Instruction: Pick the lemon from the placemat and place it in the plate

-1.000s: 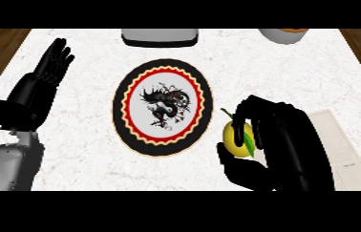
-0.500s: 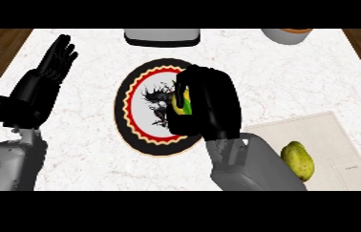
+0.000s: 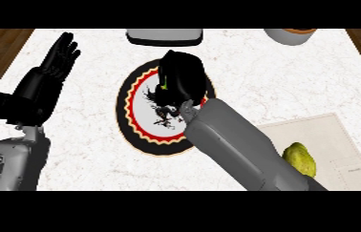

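Note:
My right hand point(image 3: 185, 76) hangs over the far part of the round plate point(image 3: 135, 126), which has a black rim, a red ring and a dark figure on white. Its fingers are curled round the lemon, of which only a green sliver point(image 3: 164, 86) shows at the hand's left edge. My grey right forearm crosses the plate's right side and hides it. The beige placemat point(image 3: 331, 133) lies at the lower right. My left hand point(image 3: 49, 80) rests open at the left edge, fingers up.
A yellow-green fruit point(image 3: 300, 159) lies on the placemat beside my right forearm. A grey container point(image 3: 164, 35) stands at the back centre and a bowl point(image 3: 291, 34) at the back right. Wooden floor shows past the counter's far corners.
My right hand has carried the lemon from beside the plate leftward and farther back over the plate. The left hand has stayed where it was.

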`<state>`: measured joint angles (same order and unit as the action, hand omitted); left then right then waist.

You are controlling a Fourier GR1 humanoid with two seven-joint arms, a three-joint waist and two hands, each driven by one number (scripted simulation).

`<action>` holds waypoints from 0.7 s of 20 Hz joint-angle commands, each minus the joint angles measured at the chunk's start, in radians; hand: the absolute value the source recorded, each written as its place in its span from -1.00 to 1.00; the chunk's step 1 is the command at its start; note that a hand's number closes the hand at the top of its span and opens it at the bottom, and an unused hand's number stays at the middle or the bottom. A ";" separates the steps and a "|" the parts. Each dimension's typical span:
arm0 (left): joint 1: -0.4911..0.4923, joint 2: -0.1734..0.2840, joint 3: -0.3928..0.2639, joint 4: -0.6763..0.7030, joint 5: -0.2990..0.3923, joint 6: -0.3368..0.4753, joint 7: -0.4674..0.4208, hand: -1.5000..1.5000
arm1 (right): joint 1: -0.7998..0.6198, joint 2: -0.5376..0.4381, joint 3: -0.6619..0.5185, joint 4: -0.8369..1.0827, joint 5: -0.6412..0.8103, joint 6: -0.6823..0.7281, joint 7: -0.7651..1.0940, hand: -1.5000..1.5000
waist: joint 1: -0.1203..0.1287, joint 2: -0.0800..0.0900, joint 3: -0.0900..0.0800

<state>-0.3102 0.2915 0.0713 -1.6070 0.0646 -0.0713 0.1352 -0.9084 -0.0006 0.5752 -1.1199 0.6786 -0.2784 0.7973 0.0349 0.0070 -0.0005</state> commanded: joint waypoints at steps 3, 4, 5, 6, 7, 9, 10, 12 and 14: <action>0.019 -0.025 -0.024 0.009 -0.015 -0.008 -0.034 0.00 | -0.071 0.001 0.015 0.233 -0.174 -0.213 -0.039 1.00 | 0.031 0.008 0.000; -0.045 0.012 0.016 0.052 0.021 -0.040 -0.015 0.00 | -0.069 0.001 0.049 0.268 -0.219 -0.226 -0.057 -1.00 | 0.028 0.009 0.000; -0.023 -0.019 -0.008 0.027 -0.003 -0.008 -0.001 0.00 | -0.098 0.001 0.093 0.292 -0.251 -0.251 -0.039 -1.00 | 0.028 0.006 0.000; -0.028 0.008 0.009 0.006 0.014 -0.031 0.003 0.00 | -0.130 0.001 0.048 0.330 -0.304 -0.212 -0.086 -1.00 | 0.037 0.008 0.000; -0.072 -0.040 -0.031 0.011 -0.013 0.010 0.028 0.00 | -0.094 0.001 0.117 0.307 -0.332 -0.290 -0.082 -1.00 | 0.042 0.010 0.001; -0.070 -0.019 -0.002 0.052 0.008 -0.020 -0.003 0.00 | -0.118 0.001 0.093 0.342 -0.410 -0.288 -0.172 -1.00 | 0.042 0.013 0.000; -0.059 -0.051 -0.044 0.056 -0.048 0.016 -0.033 0.00 | -0.081 0.001 0.113 0.332 -0.431 -0.332 -0.219 -1.00 | 0.046 0.016 0.001; -0.006 -0.024 -0.012 0.040 -0.014 -0.019 -0.050 0.00 | -0.107 0.001 0.104 0.323 -0.488 -0.356 -0.251 -1.00 | 0.044 0.011 0.000; -0.034 -0.022 -0.009 0.045 -0.012 -0.017 -0.031 0.00 | -0.124 0.001 0.069 0.336 -0.508 -0.423 -0.324 -1.00 | 0.040 0.012 0.001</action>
<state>-0.3461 0.2638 0.0534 -1.5712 0.0489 -0.0809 0.1102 -1.0179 0.0000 0.6616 -0.8026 0.2511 -0.6181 0.5799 0.0783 0.0190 0.0001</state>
